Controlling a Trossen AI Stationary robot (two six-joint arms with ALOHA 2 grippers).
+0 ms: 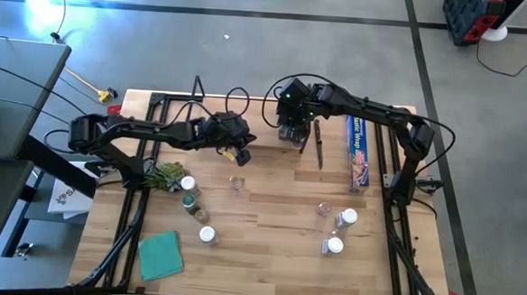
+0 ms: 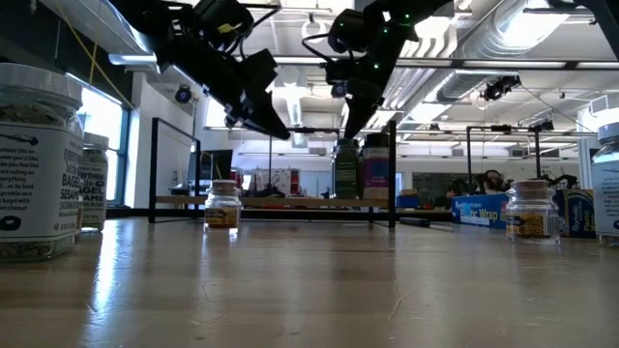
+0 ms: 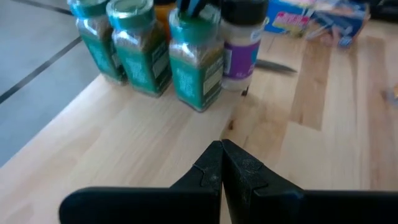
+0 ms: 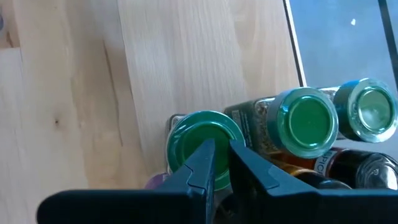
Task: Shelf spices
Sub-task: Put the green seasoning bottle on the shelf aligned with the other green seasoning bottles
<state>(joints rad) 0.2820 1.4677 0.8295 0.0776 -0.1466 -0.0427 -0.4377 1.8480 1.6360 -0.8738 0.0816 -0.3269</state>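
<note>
On the shelf (image 1: 246, 139), your right gripper (image 4: 219, 163) is nearly shut just above a green-lidded spice jar (image 4: 202, 140), holding nothing. Left gripper (image 3: 222, 163) hovers shut, empty.

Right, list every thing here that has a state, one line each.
Left claw: shut, empty, raised over the light-wood shelf board.
Right claw: nearly shut, above a green-lidded clear spice jar; holding nothing.
Green-lidded jars on the shelf: upright, lids on, side by side.
White-lidded clear jars on the table: upright, not yet shelved.
Long blue wrap box: lying flat.
</note>
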